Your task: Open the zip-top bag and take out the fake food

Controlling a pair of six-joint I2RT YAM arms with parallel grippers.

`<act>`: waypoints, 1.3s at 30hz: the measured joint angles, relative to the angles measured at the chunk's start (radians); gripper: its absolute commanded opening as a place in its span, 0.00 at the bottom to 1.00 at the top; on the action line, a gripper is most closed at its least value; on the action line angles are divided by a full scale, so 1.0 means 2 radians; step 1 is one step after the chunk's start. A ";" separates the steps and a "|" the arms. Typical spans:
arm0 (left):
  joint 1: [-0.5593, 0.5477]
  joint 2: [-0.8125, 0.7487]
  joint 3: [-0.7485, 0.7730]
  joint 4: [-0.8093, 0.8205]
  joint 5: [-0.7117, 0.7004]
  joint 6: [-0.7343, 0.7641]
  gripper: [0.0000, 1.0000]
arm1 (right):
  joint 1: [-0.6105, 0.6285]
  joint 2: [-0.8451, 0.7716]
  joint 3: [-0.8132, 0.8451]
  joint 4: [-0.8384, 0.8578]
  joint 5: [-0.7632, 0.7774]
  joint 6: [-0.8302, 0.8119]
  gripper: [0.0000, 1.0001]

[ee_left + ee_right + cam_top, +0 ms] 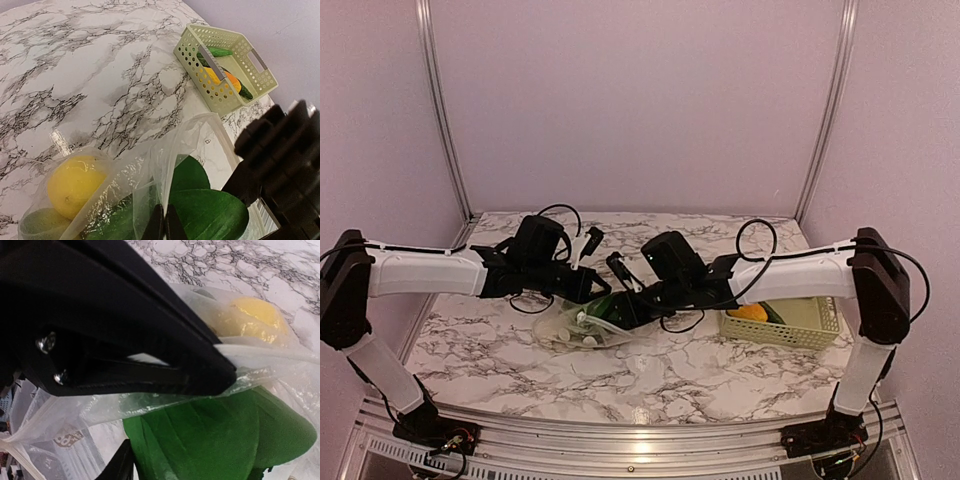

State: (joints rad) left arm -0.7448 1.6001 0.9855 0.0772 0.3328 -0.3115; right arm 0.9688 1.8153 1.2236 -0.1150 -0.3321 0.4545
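**Left gripper** (163,222): its jaws are pressing together, pinching the clear film of the zip-top bag (582,330). The bag is lying at the middle of the marble table (480,350), between the two grippers, and is holding fake food (200,207): a yellow lemon (75,182) and a green leaf (225,440).

**Right gripper** (178,410): its jaws are standing apart around film and leaf. Whether they are gripping cannot be told. Its black body is hiding the bag's mouth.

**Far right:** a basket (790,330) is holding orange and green pieces, with the right arm partly covering it.
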 measured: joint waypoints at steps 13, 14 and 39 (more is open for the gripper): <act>0.001 -0.025 -0.029 0.018 -0.005 0.000 0.00 | -0.002 -0.024 0.013 -0.019 0.002 -0.021 0.00; 0.001 -0.028 -0.031 0.019 -0.008 0.000 0.00 | -0.002 -0.032 0.013 -0.026 0.002 -0.025 0.00; 0.002 -0.029 -0.033 0.025 -0.062 -0.012 0.00 | -0.020 -0.201 0.021 -0.135 0.045 -0.099 0.00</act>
State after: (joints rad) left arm -0.7418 1.5421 0.9188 0.1268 0.2089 -0.3347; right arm 0.9279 1.4132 1.2652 -0.3851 -0.2417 0.2565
